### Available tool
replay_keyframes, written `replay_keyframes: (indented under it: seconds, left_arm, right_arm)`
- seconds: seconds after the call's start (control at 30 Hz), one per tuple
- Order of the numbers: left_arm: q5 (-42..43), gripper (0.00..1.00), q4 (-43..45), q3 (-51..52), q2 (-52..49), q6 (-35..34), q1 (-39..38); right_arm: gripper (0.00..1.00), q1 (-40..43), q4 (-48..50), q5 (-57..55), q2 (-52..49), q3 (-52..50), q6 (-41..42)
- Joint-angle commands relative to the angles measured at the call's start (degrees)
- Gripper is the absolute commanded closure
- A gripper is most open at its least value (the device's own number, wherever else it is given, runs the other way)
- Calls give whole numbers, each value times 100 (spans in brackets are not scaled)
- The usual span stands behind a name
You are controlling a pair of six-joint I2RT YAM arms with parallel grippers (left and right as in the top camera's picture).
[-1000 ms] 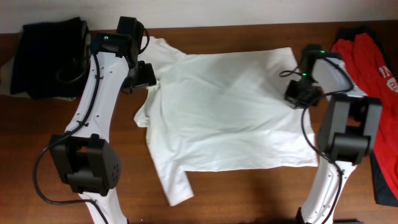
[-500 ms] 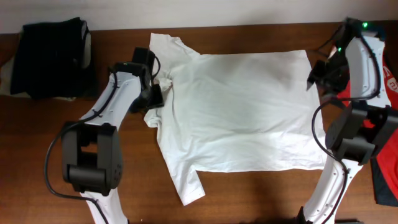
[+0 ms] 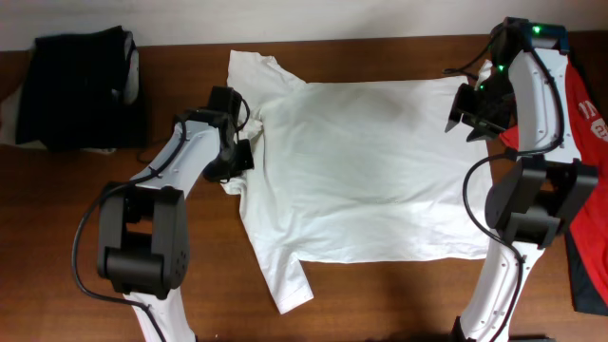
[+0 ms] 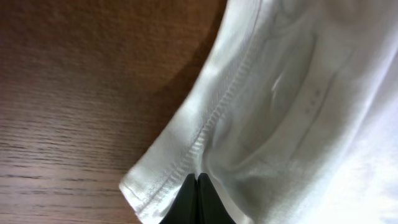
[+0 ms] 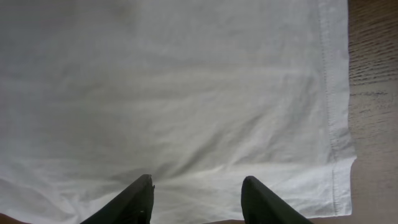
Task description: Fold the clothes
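The clothes, one white T-shirt (image 3: 370, 171), lie spread flat on the brown table (image 3: 380, 294), one sleeve (image 3: 285, 280) pointing to the front. My left gripper (image 3: 237, 160) sits at the shirt's left edge, where the cloth is bunched. In the left wrist view its gripper (image 4: 197, 180) is shut, the tips pinching a stitched hem (image 4: 211, 118) of the shirt. My right gripper (image 3: 465, 114) hovers over the shirt's far right corner. Seen from the right wrist, that gripper (image 5: 198, 186) is open above smooth white cloth (image 5: 186, 81), with the shirt's hem (image 5: 333, 93) to its right.
Black folded garments (image 3: 81, 90) lie at the far left corner. A red T-shirt (image 3: 589, 104) with white lettering lies along the right edge, behind the right arm. Bare wood shows in front of the shirt and to the left of it.
My left gripper went from open to shut on the shirt's left edge. The right arm rose from the right hem toward the far right corner and opened. The shirt slid to the right.
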State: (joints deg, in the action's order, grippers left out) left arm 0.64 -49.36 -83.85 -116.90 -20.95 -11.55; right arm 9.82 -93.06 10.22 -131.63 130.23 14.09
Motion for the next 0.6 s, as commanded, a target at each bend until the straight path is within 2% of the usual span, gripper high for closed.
replay_keyframes:
  seconds: [0.0,0.27,0.43,0.57]
  left_arm:
    - [131,99,122,101,-216,28,9]
    - [103,99,61,98,-586,20,199]
    - [-654,99,-507,98,-575,-260,684]
    - [-673,99,-682,85,-560,-275,922]
  right_arm:
    - [50,-61,-26,-98,44,92,-57]
    - [51,-61,-111,-337,44,92,-57]
    - [50,-96,-83,-339,44,92,-55]
    - [50,-179,-57,-341,42,90,-57]
